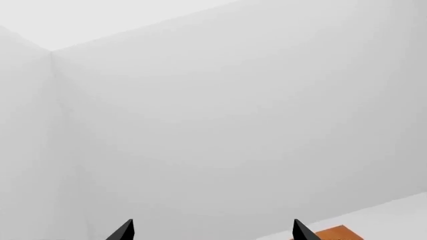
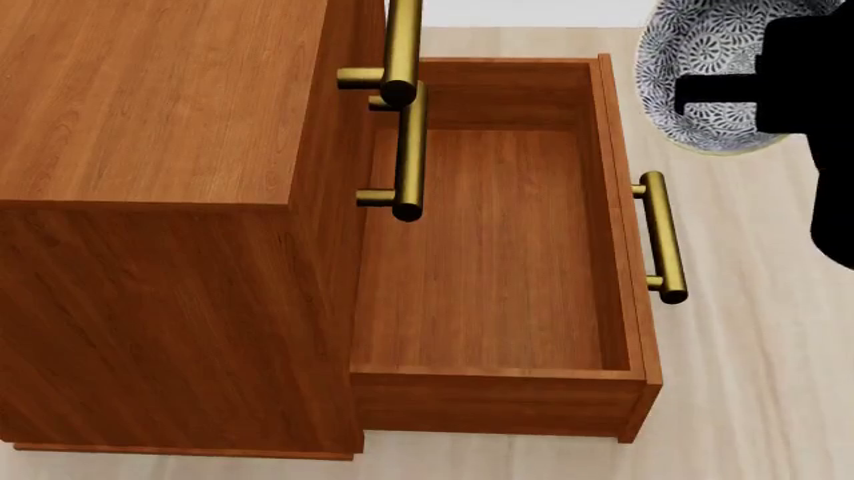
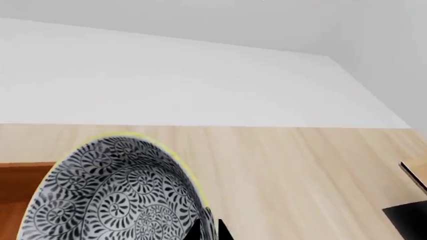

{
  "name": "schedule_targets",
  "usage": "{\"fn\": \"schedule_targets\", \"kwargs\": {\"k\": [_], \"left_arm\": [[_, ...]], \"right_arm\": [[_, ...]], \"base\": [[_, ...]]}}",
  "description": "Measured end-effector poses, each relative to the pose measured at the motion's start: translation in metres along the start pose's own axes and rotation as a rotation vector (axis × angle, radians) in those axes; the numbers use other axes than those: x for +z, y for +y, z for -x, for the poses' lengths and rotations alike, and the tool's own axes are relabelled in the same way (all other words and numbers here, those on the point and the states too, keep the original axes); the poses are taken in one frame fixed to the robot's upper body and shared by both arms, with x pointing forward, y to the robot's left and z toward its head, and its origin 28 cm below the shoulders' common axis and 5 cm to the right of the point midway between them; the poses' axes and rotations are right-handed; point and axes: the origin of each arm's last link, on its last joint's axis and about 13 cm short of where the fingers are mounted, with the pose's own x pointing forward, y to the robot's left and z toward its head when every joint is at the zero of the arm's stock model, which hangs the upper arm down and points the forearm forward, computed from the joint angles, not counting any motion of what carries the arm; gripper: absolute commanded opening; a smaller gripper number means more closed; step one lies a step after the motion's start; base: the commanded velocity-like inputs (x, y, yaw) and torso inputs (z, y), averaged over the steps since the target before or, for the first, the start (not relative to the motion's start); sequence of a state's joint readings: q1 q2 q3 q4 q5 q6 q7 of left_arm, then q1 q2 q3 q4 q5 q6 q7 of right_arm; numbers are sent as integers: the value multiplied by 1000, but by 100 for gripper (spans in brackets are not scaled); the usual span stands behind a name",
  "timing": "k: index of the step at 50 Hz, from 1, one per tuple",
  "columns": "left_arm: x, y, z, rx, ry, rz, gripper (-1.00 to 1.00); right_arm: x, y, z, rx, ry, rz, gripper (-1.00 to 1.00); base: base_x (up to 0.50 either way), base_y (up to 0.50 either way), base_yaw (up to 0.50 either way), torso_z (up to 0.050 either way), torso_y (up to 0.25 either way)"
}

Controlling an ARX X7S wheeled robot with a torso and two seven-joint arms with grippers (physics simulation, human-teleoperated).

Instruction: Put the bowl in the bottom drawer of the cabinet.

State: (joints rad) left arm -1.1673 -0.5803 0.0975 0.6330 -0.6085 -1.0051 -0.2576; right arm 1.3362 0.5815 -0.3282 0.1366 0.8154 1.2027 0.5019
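Observation:
The reddish-brown cabinet (image 2: 147, 100) fills the left of the head view. Its bottom drawer (image 2: 487, 250) is pulled out to the right and shows a bare wooden floor, with the brass handle (image 2: 663, 240) on its front. The blue-grey patterned bowl (image 2: 694, 70) hangs at the top right, beyond the drawer's front and above the floor. My right gripper (image 2: 701, 95) is shut on it. In the right wrist view the bowl (image 3: 113, 195) is tilted, its rim pinched by the right gripper (image 3: 208, 231). My left gripper (image 1: 213, 229) is open, holds nothing and faces a white wall.
Two upper drawers are shut, and their brass handles (image 2: 400, 50) (image 2: 410, 150) jut out over the open drawer's back part. Light wooden flooring (image 3: 300, 175) runs to a white wall. A dark object (image 3: 408, 220) sits at the right wrist view's edge.

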Motion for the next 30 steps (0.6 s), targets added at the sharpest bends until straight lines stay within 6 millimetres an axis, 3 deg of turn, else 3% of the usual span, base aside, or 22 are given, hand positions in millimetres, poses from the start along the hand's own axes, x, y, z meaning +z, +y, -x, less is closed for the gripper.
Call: {"fn": "schedule_targets", "kwargs": {"k": [30], "left_arm": [[-1,2,1,4,3,-4,100]], "right_arm": [[0,22,-7,163,1,107,-100]], "base": [[0,0,0,0,0]]}}
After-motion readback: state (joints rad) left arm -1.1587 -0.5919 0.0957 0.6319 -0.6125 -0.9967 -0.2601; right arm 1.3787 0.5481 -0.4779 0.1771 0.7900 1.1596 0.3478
